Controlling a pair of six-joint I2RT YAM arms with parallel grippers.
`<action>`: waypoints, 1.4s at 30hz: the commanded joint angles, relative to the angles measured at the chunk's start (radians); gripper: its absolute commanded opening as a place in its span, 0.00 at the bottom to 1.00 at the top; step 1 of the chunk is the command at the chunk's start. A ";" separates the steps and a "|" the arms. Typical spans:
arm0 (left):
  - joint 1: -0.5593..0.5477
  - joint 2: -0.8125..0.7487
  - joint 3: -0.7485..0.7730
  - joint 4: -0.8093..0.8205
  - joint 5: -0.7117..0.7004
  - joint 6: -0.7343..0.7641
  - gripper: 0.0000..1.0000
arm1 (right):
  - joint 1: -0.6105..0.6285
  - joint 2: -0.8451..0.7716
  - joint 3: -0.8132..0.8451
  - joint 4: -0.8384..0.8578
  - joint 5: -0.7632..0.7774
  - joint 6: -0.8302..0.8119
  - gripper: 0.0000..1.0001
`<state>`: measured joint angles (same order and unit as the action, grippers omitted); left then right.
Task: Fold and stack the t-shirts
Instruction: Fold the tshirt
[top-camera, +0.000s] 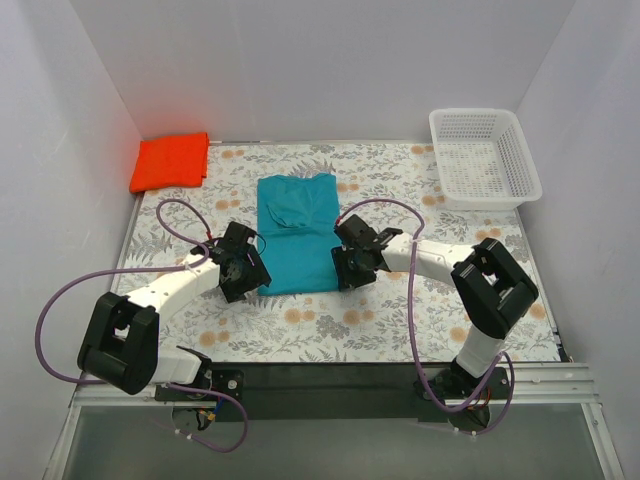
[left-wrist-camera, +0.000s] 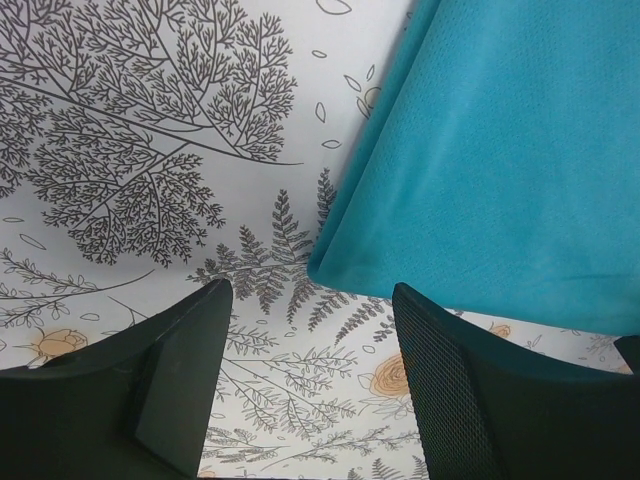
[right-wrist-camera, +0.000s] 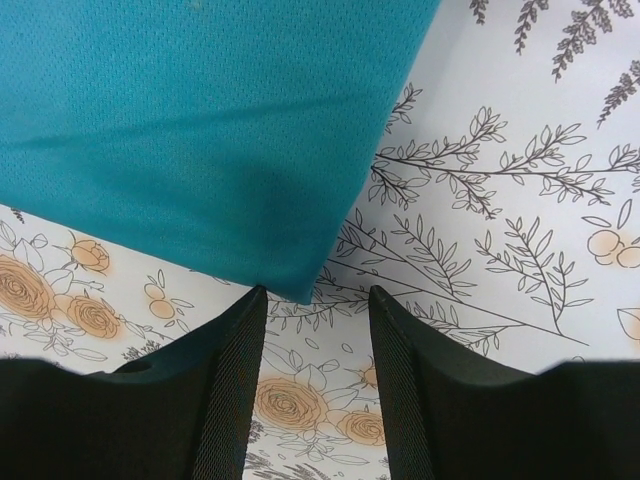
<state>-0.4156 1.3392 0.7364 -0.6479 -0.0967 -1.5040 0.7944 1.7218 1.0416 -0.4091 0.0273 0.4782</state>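
A teal t-shirt (top-camera: 298, 232) lies folded lengthwise into a tall strip at the middle of the floral table. A folded orange-red t-shirt (top-camera: 171, 161) lies at the back left corner. My left gripper (top-camera: 243, 276) is open and empty at the teal shirt's near left corner (left-wrist-camera: 322, 268), which lies just beyond the fingertips. My right gripper (top-camera: 350, 272) is open and empty at the near right corner (right-wrist-camera: 302, 293), which sits just ahead of the gap between its fingers. Both grippers are low over the table.
A white plastic basket (top-camera: 484, 156) stands at the back right. White walls close in the table on the left, back and right. The floral tablecloth (top-camera: 330, 320) covers the table.
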 joint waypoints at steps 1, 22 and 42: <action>-0.008 -0.014 -0.014 0.030 -0.017 -0.010 0.64 | 0.015 0.016 0.023 0.016 0.029 0.026 0.52; -0.012 -0.006 -0.026 0.034 -0.035 -0.004 0.65 | 0.081 0.142 0.028 -0.100 0.146 0.045 0.33; -0.043 0.078 0.038 0.028 -0.021 -0.007 0.43 | 0.098 0.165 0.028 -0.099 0.125 0.016 0.01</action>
<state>-0.4511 1.4208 0.7494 -0.6193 -0.0952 -1.5082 0.8734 1.7931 1.1175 -0.4503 0.1699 0.4938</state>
